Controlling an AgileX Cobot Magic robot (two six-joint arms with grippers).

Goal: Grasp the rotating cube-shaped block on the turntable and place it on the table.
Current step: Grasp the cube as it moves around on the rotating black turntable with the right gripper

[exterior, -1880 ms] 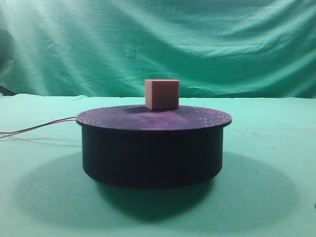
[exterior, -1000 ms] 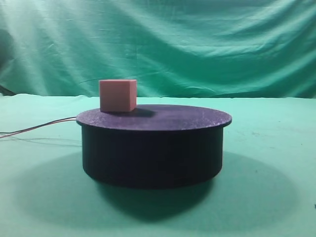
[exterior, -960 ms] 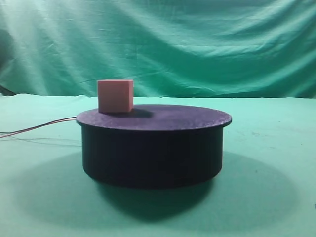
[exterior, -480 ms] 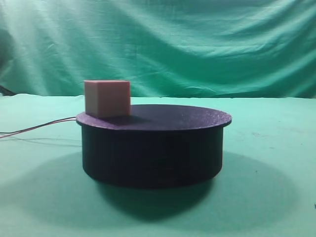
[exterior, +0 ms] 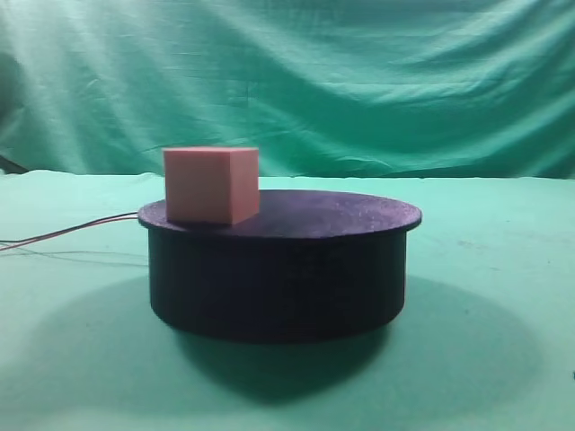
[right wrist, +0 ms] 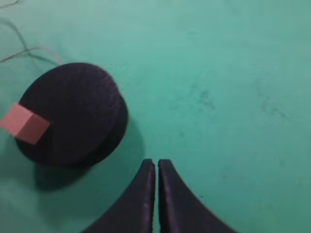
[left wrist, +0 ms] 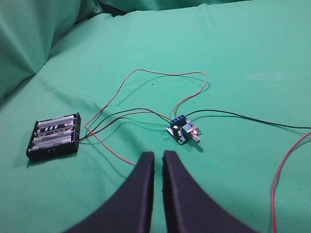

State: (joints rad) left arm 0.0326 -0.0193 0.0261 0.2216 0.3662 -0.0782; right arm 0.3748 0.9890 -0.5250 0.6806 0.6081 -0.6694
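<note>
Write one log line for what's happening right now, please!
cube-shaped block: on turntable, left edge | left pincer: shut, empty | right pincer: shut, empty

Pinkish-tan cube-shaped block [exterior: 211,185], black turntable [exterior: 278,269], mint-green table [exterior: 485,296].

black battery holder [left wrist: 53,137], small circuit board [left wrist: 183,132], red and black wires [left wrist: 146,114], green backdrop [exterior: 287,81]
</note>
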